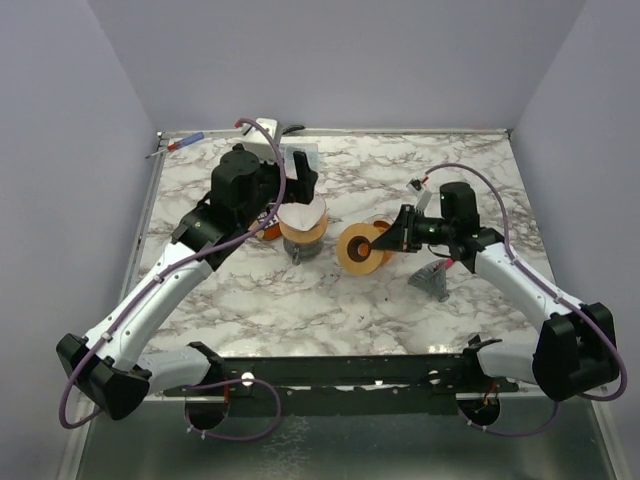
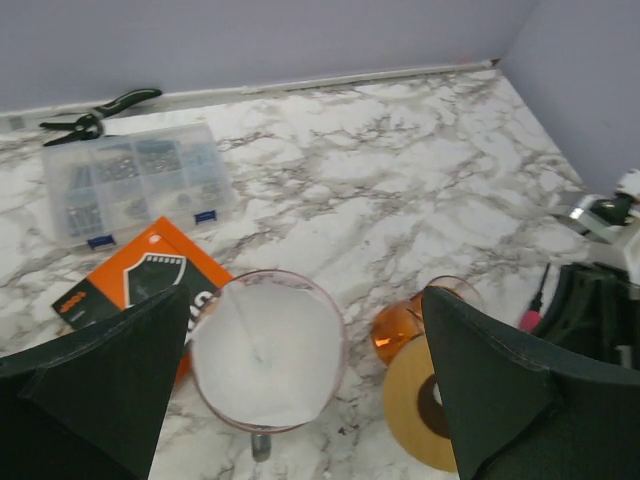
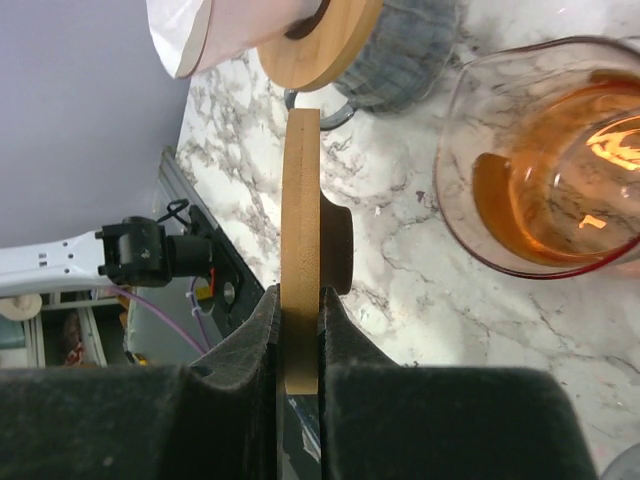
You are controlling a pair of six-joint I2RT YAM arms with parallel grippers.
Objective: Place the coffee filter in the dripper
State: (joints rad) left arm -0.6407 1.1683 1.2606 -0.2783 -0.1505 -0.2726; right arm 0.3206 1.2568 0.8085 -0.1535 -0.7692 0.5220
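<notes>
On the marble tabletop (image 1: 300,310), the left jaws are spread wide above the dripper (image 1: 302,238), probably to stay clear of it. A wooden disc (image 1: 362,248) is pinched on edge by the right jaws, apart from the dripper. The coffee filter (image 2: 268,355) is seated inside the dripper, its mouth upward and its long axis upright.

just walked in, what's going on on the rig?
The white paper coffee filter already sits in the dripper with the wooden collar. The left gripper hangs open just above it, holding nothing. The right gripper is shut on the edge of a round wooden disc, next to an amber glass vessel.
</notes>
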